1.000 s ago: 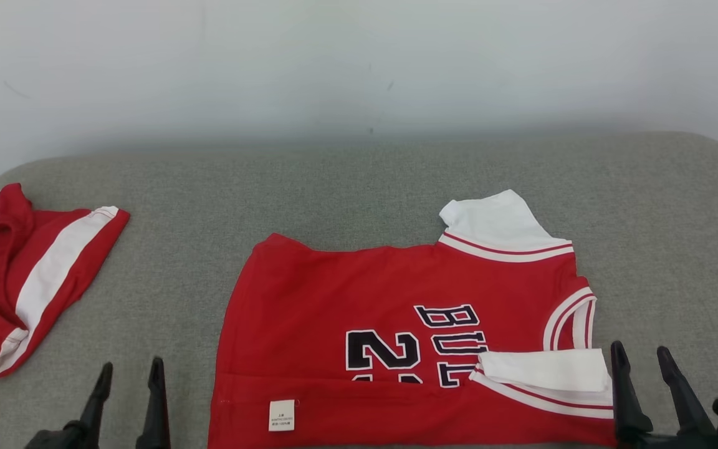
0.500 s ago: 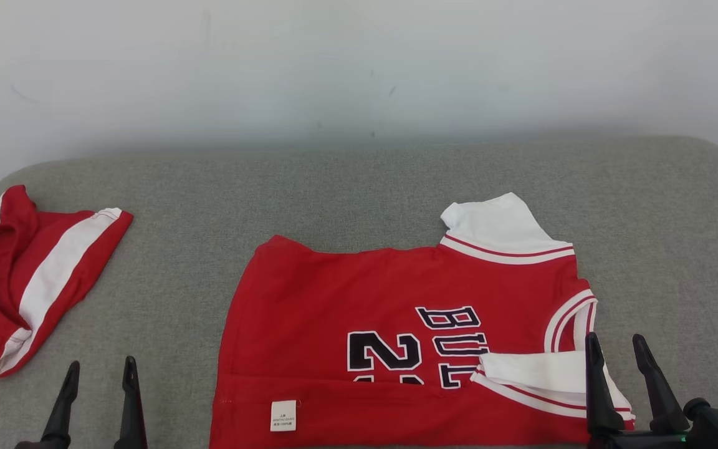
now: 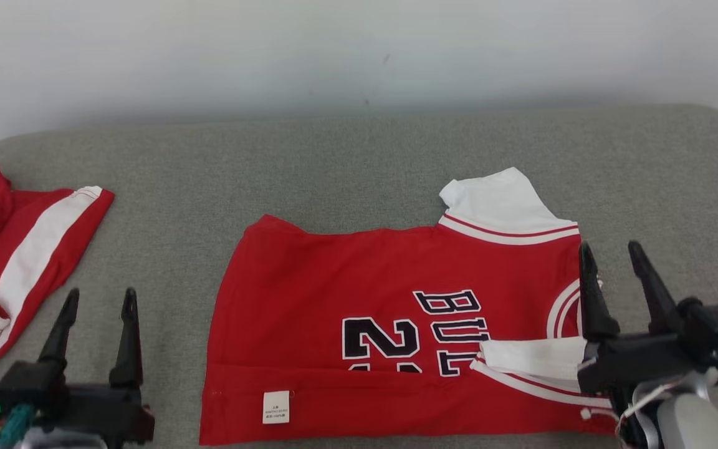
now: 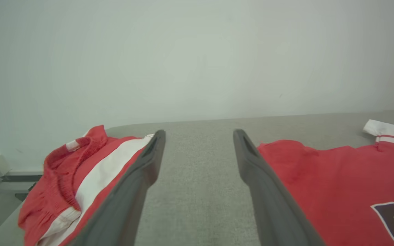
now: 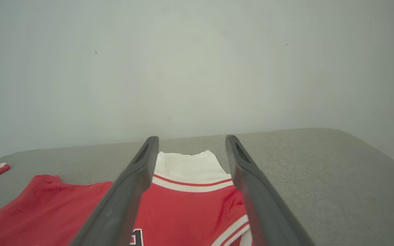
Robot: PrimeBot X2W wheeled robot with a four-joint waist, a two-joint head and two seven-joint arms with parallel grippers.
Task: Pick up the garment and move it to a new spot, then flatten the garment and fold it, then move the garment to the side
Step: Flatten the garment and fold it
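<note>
The garment (image 3: 359,299) is a red jersey with white sleeves and dark lettering, lying flat on the grey cushion, its near edge folded over with a white label showing. It also appears in the left wrist view (image 4: 337,184) and in the right wrist view (image 5: 190,201). My right gripper (image 3: 611,252) hovers open over the jersey's right edge near the armhole, nothing between its fingers. Also open and empty, my left gripper (image 3: 100,299) stands left of the jersey, over bare cushion. In the right wrist view the fingers (image 5: 135,181) frame the far white sleeve.
A second red garment with a white stripe (image 3: 16,262) lies crumpled at the cushion's left end, also seen in the left wrist view (image 4: 77,181). The grey cushion (image 3: 346,168) has rounded corners and backs onto a pale wall (image 3: 359,56).
Both grippers have risen into the head view and moved forward; the right one now reaches up beside the jersey's armhole. The camera tilted, shifting the whole scene. The jersey itself lies as before.
</note>
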